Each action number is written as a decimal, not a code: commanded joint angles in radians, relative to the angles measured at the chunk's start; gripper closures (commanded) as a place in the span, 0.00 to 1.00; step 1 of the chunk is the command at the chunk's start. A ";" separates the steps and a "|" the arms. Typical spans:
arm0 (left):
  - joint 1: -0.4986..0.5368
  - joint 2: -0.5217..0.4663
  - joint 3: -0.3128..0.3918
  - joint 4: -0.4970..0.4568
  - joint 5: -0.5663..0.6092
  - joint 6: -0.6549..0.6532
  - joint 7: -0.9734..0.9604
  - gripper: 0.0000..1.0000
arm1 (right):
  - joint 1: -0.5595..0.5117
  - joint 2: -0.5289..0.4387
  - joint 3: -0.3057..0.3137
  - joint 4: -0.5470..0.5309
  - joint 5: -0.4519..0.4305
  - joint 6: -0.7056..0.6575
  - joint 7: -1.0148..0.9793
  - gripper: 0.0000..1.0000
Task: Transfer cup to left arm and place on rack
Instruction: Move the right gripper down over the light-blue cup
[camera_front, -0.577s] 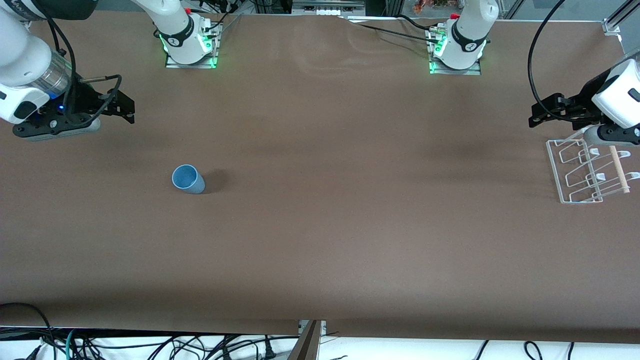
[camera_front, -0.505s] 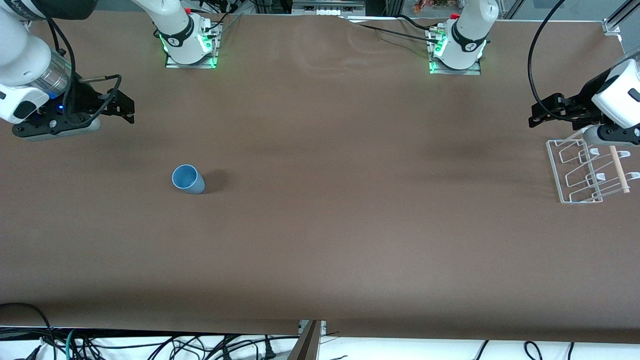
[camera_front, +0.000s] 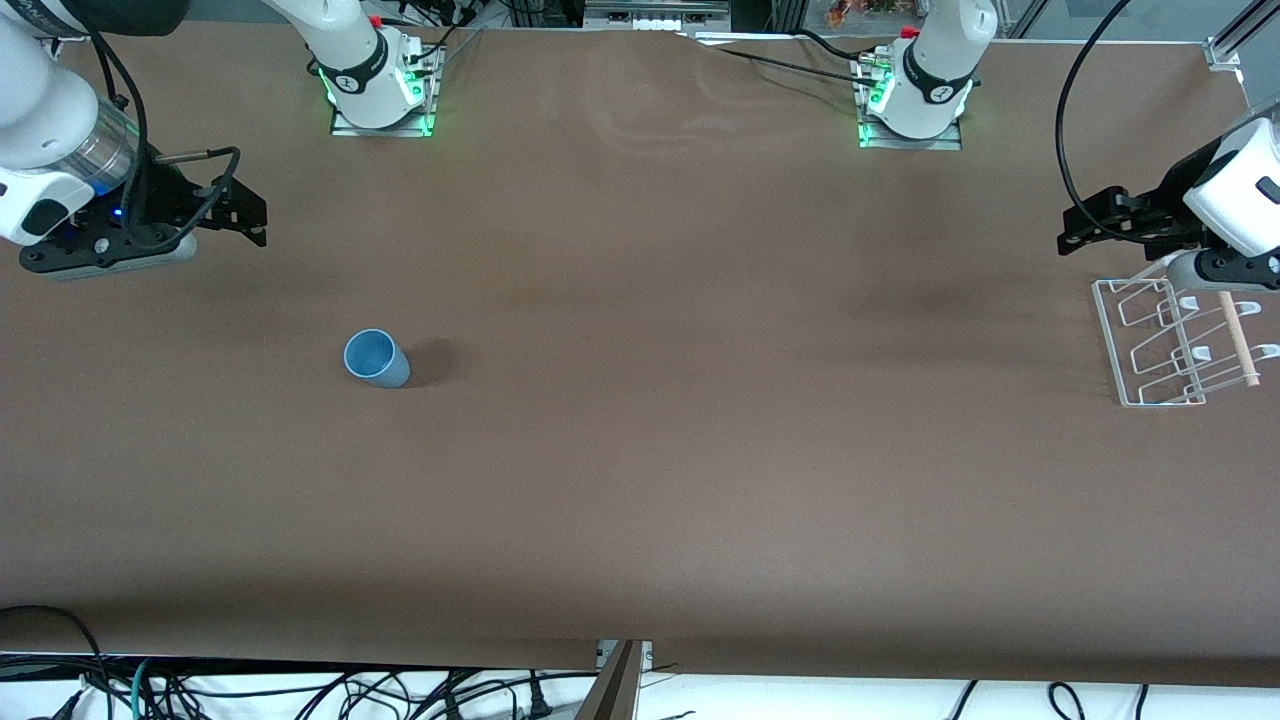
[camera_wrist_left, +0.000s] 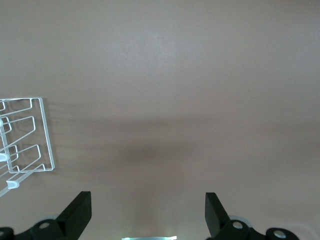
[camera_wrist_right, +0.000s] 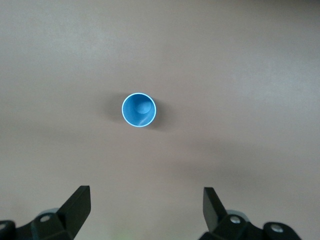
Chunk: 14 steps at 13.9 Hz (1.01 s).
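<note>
While both arms hang above the counter, the cup stands upright on it toward the right arm's end, mouth up, untouched. The right gripper hovers near that end's edge with its fingers spread wide and empty. The left gripper — released too, fingers apart — hangs beside the rack, which sits at the left arm's end of the counter.
</note>
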 joint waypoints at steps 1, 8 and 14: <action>0.003 0.012 -0.002 0.029 0.009 -0.005 -0.014 0.00 | -0.005 0.005 0.002 0.015 -0.008 -0.020 -0.015 0.01; -0.002 0.014 -0.002 0.029 0.008 -0.007 -0.014 0.00 | 0.000 0.044 0.005 0.008 -0.006 -0.018 -0.013 0.01; -0.002 0.025 -0.004 0.029 0.002 -0.005 -0.014 0.00 | 0.001 0.194 0.006 -0.050 -0.005 0.110 -0.009 0.01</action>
